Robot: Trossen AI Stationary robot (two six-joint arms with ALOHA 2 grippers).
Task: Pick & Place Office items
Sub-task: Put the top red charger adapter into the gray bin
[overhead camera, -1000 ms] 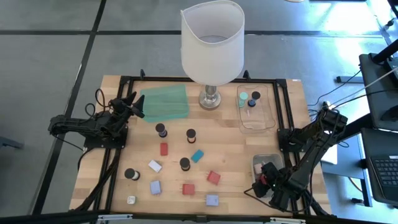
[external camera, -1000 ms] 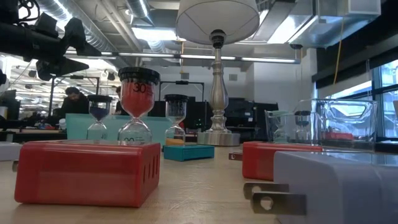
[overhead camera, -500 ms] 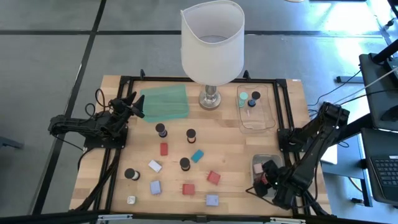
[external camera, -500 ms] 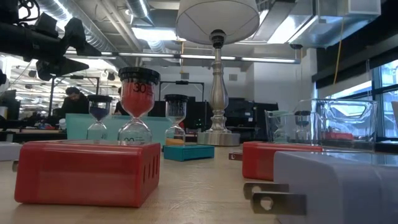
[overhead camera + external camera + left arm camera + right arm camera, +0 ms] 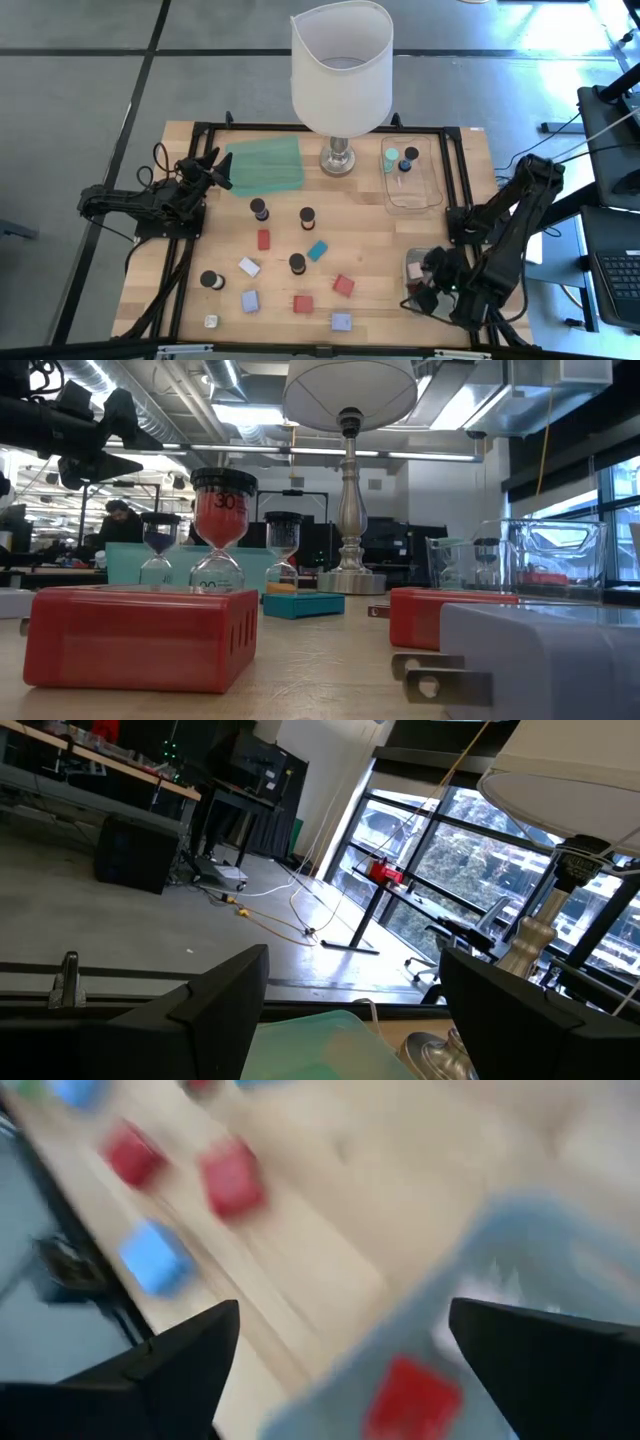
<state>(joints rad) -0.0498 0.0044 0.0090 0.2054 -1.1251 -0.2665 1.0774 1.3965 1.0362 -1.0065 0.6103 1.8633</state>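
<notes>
Office items lie scattered on the wooden table: red blocks (image 5: 264, 239) (image 5: 343, 285) (image 5: 303, 304), a teal block (image 5: 317, 250), lavender blocks (image 5: 249, 300) (image 5: 341, 321), a white block (image 5: 249, 267) and dark-capped sand timers (image 5: 259, 208) (image 5: 307, 216) (image 5: 297, 263) (image 5: 212, 280). A red block (image 5: 412, 1398) lies in the clear near-right tray (image 5: 418, 256). My right gripper (image 5: 428, 290) (image 5: 345, 1315) hangs open above that tray, slanting down, with nothing between its fingers. My left gripper (image 5: 215, 165) (image 5: 355, 960) waits open and level at the table's left, beside the green mat (image 5: 265, 165).
A tall lamp with a white shade (image 5: 340, 65) stands at the far middle. A second clear tray (image 5: 407, 190) at the far right holds a teal cylinder (image 5: 391, 155) and a dark-capped one (image 5: 411, 153). A black frame (image 5: 455, 200) runs around the work area.
My right gripper has risen from the near-right tray and rolled about its own line, drawing a little toward the table's far side. The red block stays in the tray. My left arm has kept still.
</notes>
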